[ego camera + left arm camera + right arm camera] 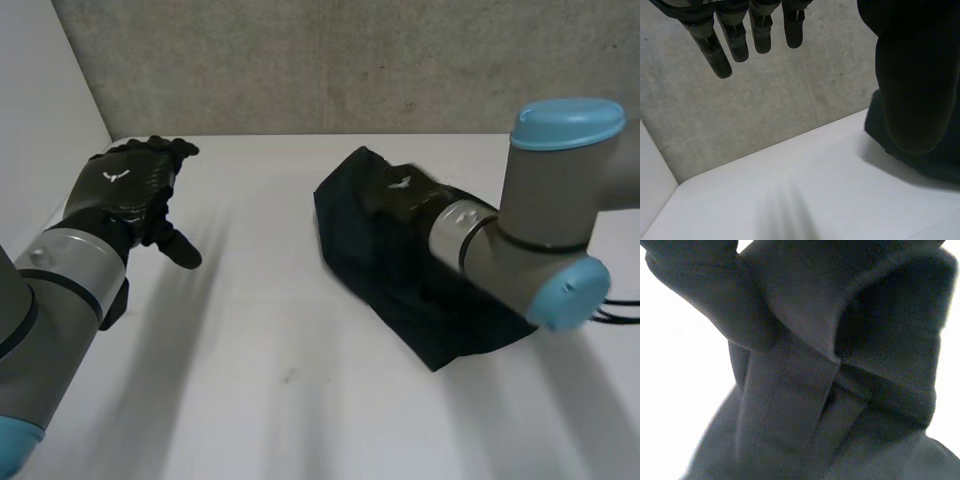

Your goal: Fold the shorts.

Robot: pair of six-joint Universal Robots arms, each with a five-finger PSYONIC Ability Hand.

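One pair of shorts [345, 228] is held diagonally, far centre to near right.

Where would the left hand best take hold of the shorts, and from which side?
Probably the edge of the shorts nearest the open left hand, approached from the robot's left across the bare table: that edge lies uncovered, while the right hand holds them above the table.

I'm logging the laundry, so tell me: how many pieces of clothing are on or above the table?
1. Dark shorts hang bunched over the white table, held by the right robot hand. The left robot hand is apart, holding nothing. Anything beneath the shorts would be hidden.
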